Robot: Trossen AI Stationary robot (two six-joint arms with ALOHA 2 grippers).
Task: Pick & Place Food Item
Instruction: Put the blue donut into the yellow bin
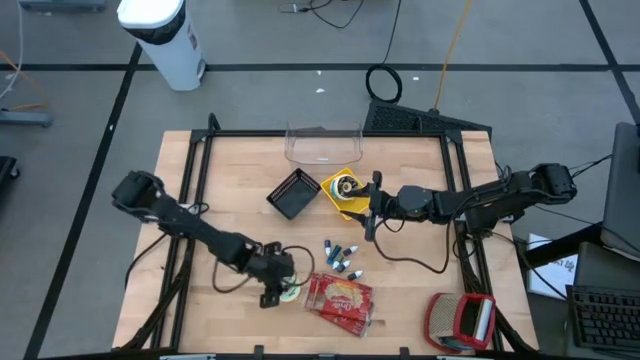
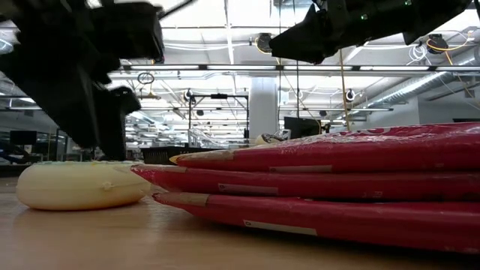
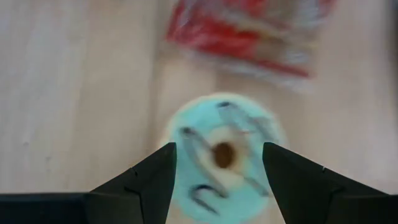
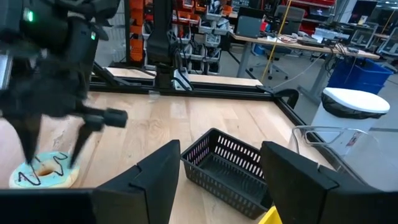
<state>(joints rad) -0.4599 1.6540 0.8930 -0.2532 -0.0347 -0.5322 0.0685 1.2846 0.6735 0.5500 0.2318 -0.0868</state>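
Note:
A donut with pale teal icing (image 1: 291,290) lies flat on the wooden table, near the front. My left gripper (image 3: 219,149) hangs open just above it, slanting down, one finger on either side of the donut (image 3: 221,155). The right wrist view shows the same: the left fingers (image 4: 79,140) straddle the donut (image 4: 43,172). No frame shows them touching it. My right gripper (image 1: 372,208) is held level and open, high over the middle of the table, with nothing between its fingers.
A red snack packet (image 1: 340,300) lies right beside the donut. Several small bottles (image 1: 340,258) lie mid-table. Farther back are a black mesh basket (image 1: 293,192), a yellow item (image 1: 345,190) and a clear container (image 1: 323,145). A red and white item (image 1: 462,320) sits front right.

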